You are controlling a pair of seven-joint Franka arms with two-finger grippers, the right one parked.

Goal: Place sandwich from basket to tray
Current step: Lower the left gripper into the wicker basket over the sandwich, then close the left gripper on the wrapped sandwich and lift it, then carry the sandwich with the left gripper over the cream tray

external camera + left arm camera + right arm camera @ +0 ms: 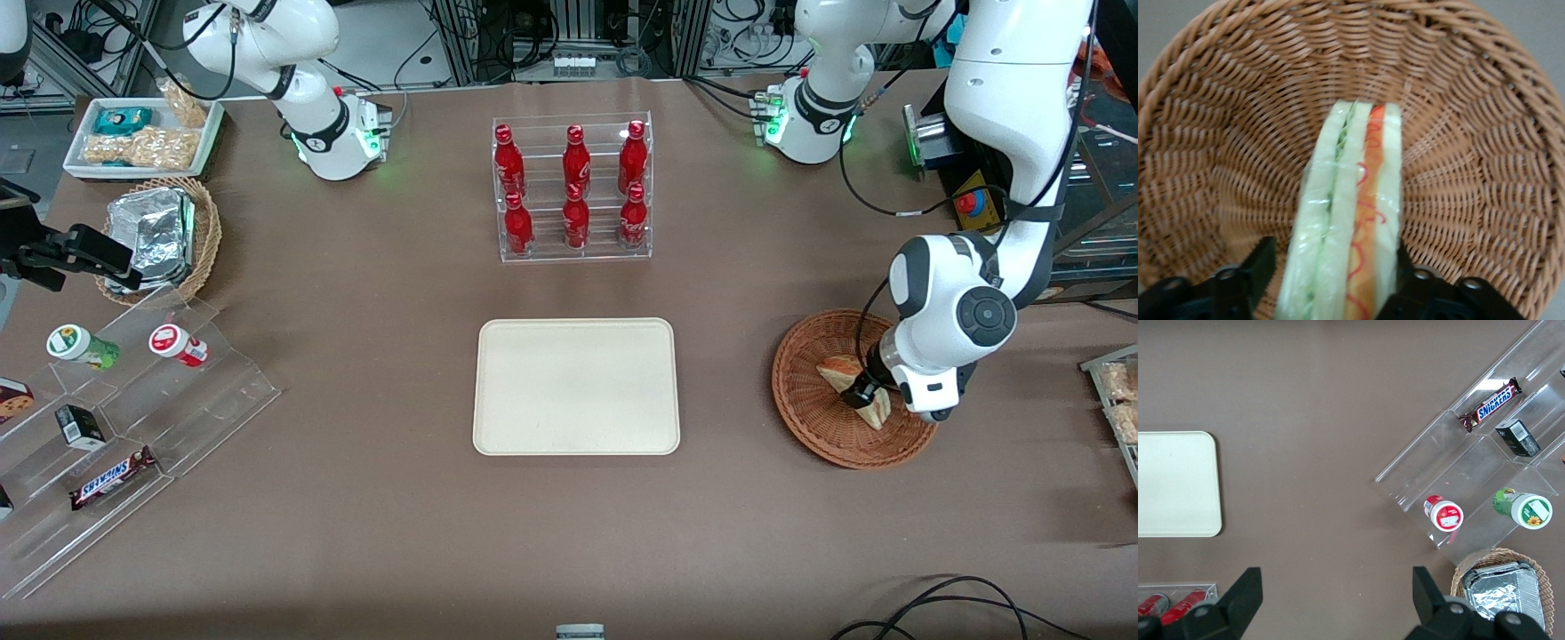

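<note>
1. Claw (pixel 1331 280) sits low in the basket (pixel 805 404), one finger on each side of the sandwich (pixel 1348 220); its fingers (pixel 1248 273) look just short of pinching the bread faces, so I judge it spread around the wedge rather than clamped.
2. Wrapped in clear film, the sandwich likely feels light, soft and a bit slippery. A hard squeeze would crush the bread.
3. Best hold seems to be across the flat bread faces, near the thick middle.
4. No second wedge lies beside it in the basket.
5. Toward the middle of the worktop (pixel 356 498), well apart from the basket, lies the tray (pixel 576 387).
</note>
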